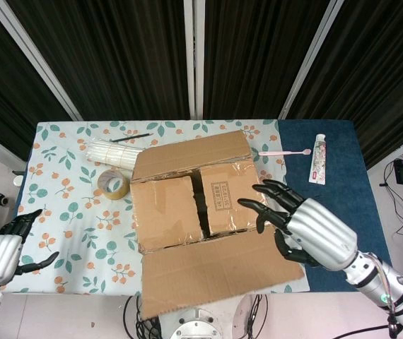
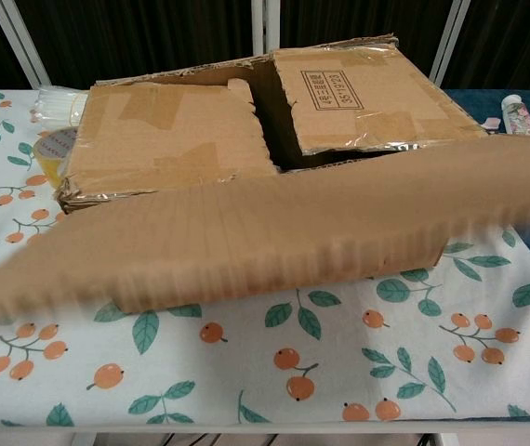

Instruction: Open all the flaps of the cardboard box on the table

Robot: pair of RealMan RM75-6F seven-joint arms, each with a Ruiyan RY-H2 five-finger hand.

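Cardboard box (image 1: 187, 205) lies lengthwise across the table, near flap (image 1: 215, 272) folded outward; both hands' fingers spread, empty.

Head view overhead; chest view low, close; share box (image 1: 194, 205).

Table (image 1: 67, 205) was covered at left and centre with a white cloth (image 1: 60, 176) printed with oranges and green leaves; the right part carried a dark blue cloth (image 1: 343, 191). Cardboard box (image 1: 194, 205) sat on the printed cloth near centre; a tape roll (image 1: 112, 183) lay just beside its left side; a bundle of white sticks (image 1: 113, 153) lay behind the roll; a thin dark pen (image 1: 131, 138) lay near the far edge. A pink toothbrush (image 1: 285, 152) straddled the cloth boundary; a toothpaste tube (image 1: 318, 160) lay on the blue cloth.
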